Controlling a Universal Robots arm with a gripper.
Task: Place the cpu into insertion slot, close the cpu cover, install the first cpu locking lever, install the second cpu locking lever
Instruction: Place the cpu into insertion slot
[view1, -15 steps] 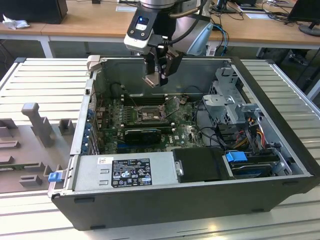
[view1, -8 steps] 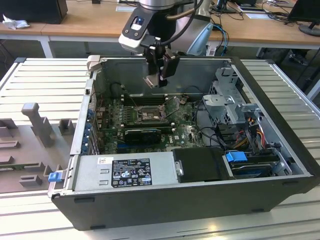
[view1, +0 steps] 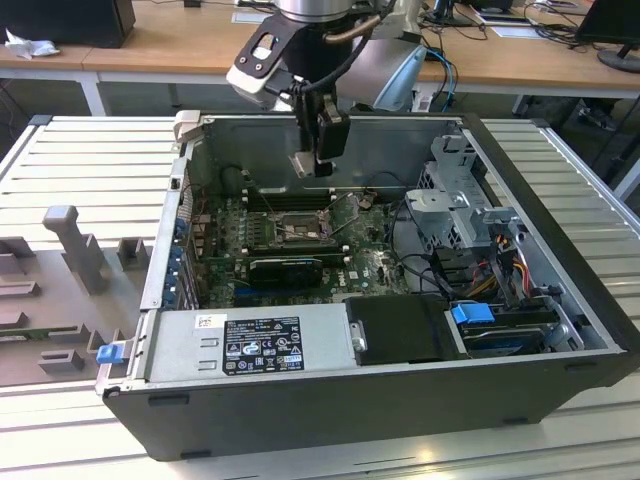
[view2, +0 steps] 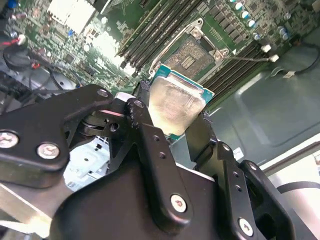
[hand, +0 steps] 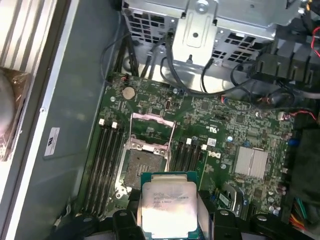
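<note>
My gripper (view1: 318, 160) hangs inside the open computer case (view1: 560, 300), shut on the cpu (view1: 303, 163), a flat square chip with a silvery top on a green board. Both wrist views show the cpu (hand: 167, 207) (view2: 177, 105) clamped by its edges between black fingers (view2: 142, 107). The insertion slot (view1: 295, 228) lies on the motherboard below the chip and a little nearer the case's front, with its dark contact recess (hand: 137, 167) (view2: 192, 55) bare. The cpu cover (hand: 152, 127) is swung open, away from the recess.
Long memory slots (hand: 102, 160) flank the socket on both sides. A black card (view1: 285, 268) lies in front of it, then the power supply (view1: 250, 345). A metal drive cage (view1: 460, 200) with cables stands at the exterior view's right. A grey holder tray (view1: 60, 280) sits outside the case.
</note>
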